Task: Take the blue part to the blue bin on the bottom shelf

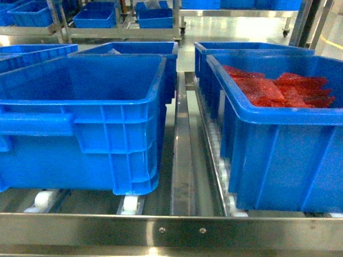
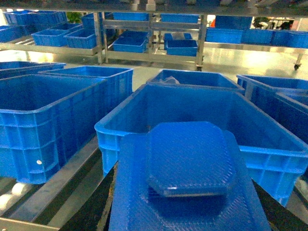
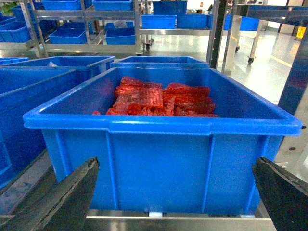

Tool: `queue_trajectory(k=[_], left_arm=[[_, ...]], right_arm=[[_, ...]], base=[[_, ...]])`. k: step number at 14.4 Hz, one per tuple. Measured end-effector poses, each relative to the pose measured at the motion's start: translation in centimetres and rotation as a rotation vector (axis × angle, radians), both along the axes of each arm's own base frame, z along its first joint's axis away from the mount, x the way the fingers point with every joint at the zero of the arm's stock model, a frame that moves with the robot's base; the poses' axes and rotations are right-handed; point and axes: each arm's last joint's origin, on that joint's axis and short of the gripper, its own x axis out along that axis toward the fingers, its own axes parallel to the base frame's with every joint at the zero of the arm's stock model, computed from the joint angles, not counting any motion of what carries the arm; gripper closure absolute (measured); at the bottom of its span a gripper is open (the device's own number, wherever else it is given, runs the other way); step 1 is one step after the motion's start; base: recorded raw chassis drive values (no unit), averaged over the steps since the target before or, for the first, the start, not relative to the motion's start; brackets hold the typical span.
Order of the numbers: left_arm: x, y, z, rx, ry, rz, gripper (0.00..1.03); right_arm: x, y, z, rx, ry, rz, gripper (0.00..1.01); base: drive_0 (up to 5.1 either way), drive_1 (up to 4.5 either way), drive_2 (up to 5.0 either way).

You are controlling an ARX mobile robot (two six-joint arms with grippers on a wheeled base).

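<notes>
Blue plastic fills the left wrist view: the blue part (image 2: 190, 178) sits right in front of that camera, with its flat knob on top, so the left gripper (image 2: 185, 211) seems to be holding it by its sides. It looks hard, light and a bit slick, so a firm squeeze low on the block is best. Just beyond the part is the blue bin (image 1: 155, 91), with a bare floor, on the bottom shelf (image 1: 182, 160). Right of the bin is the crate with red packs (image 3: 163, 130). The right gripper (image 3: 173, 202) stands wide apart with nothing in it.
</notes>
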Motion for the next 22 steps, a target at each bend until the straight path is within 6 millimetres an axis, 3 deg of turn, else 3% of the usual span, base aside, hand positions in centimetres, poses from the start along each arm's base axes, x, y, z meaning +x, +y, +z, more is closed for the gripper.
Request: queue_trajectory(k=[9, 22], left_arm=[[0.06, -0.03, -0.07, 0.003, 0.007, -0.003, 0.60], [0.03, -0.01, -0.02, 0.001, 0.002, -0.002, 0.60]], right_arm=[[0.00, 0.00, 0.01, 0.000, -0.001, 0.000, 0.03], [0.00, 0.00, -0.01, 0.000, 0.001, 0.000, 0.03]], base=[[-0.1, 3.39, -3.5], [0.0, 0.00, 0.0]])
